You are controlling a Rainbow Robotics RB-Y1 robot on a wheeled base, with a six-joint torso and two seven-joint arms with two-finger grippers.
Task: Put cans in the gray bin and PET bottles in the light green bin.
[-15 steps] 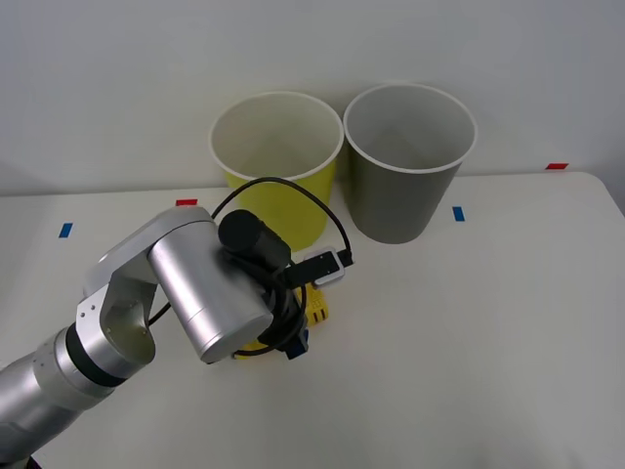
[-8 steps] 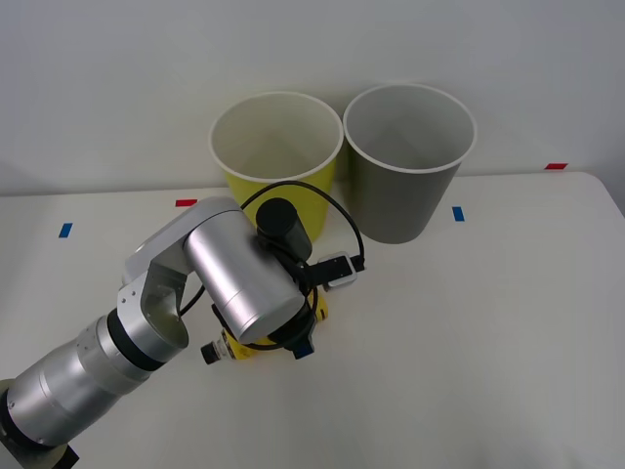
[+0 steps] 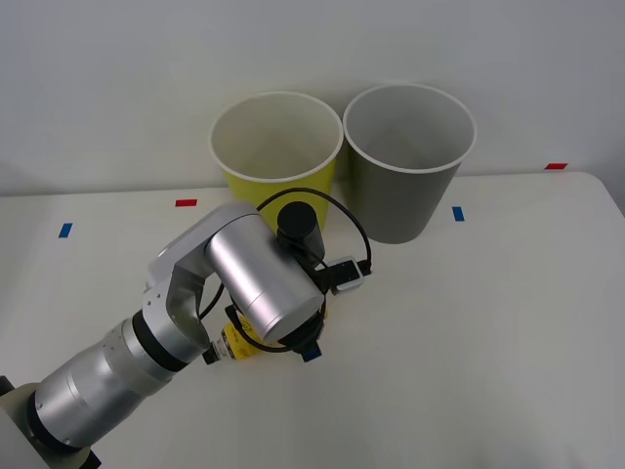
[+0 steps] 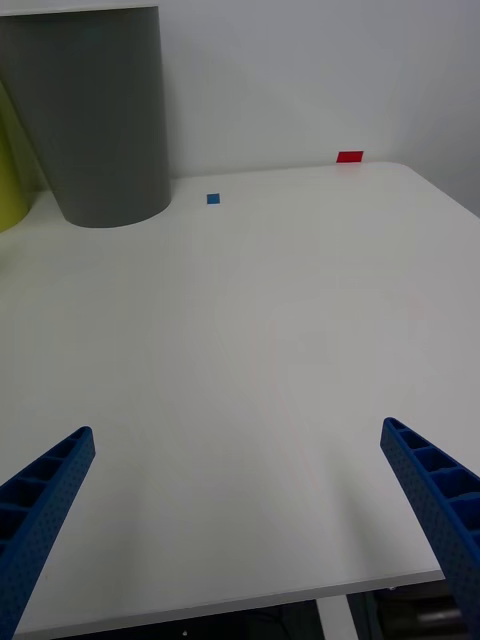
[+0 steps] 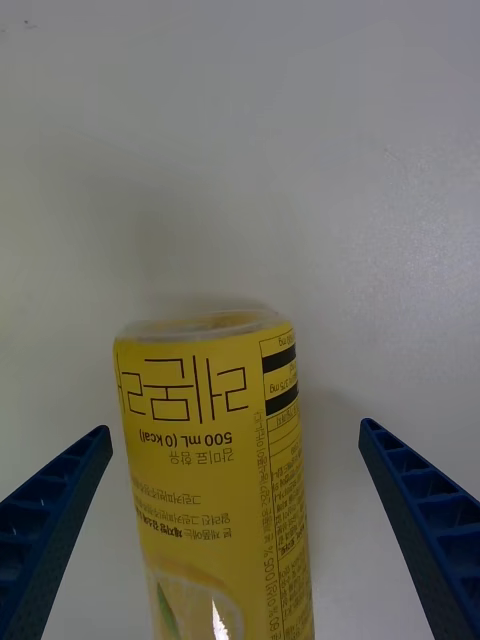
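A PET bottle [image 5: 215, 470] with a yellow label lies on its side on the white table. My left gripper [image 5: 235, 432] is open, with one blue finger on each side of the bottle and apart from it. In the front view the left arm covers most of the bottle [image 3: 237, 344], leaving its black cap end [image 3: 210, 357] showing. The light green bin [image 3: 276, 156] and the gray bin [image 3: 405, 166] stand side by side at the back. My right gripper [image 4: 238, 430] hangs open over bare table. The cans are out of view.
The gray bin [image 4: 95, 120] is well ahead of the right gripper. A blue tape mark [image 4: 213, 199] and a red one [image 4: 350, 156] lie on the table [image 4: 260, 330], whose right edge is close by. More tape marks [image 3: 65, 230] dot the back.
My left arm has swung forward and to the right, settling lower over the bottle. The bottle's black cap end has come into view behind the arm.
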